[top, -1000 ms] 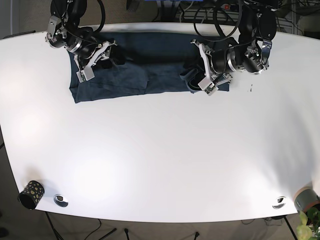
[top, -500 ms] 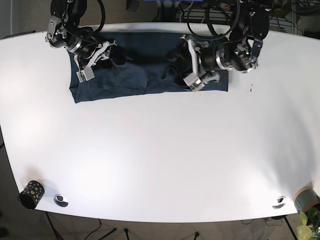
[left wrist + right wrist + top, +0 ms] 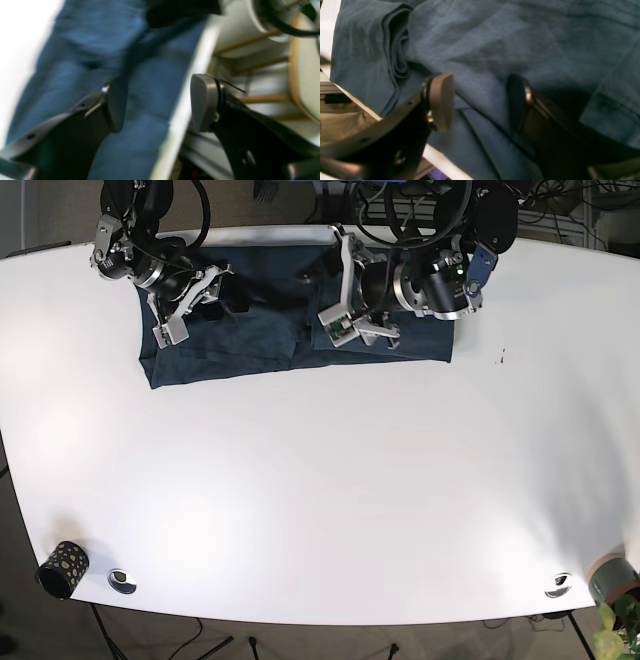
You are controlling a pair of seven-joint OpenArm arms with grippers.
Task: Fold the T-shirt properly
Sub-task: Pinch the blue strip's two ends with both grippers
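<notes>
The dark blue T-shirt (image 3: pixel 250 340) lies as a long folded strip along the far side of the white table (image 3: pixel 320 480). My left gripper (image 3: pixel 338 285) hovers open over the strip's middle, near the far table edge. In the blurred left wrist view, that left gripper (image 3: pixel 160 103) holds nothing, with T-shirt (image 3: pixel 100 50) cloth below it. My right gripper (image 3: pixel 195 300) stands open over the strip's left end. In the right wrist view, the right gripper (image 3: pixel 480 100) spans flat T-shirt (image 3: pixel 520 37) fabric, beside a bunched fold at the table edge.
A patterned black cup (image 3: pixel 62 568) sits at the front left corner. Two metal discs (image 3: pixel 121 580) (image 3: pixel 558 584) are set near the front edge. A grey pot (image 3: pixel 612 578) with a plant stands at the front right. Cables hang behind the table.
My left arm has swept from the shirt's right end toward its middle. The bunched cloth at that end now lies flatter. The right arm has not moved.
</notes>
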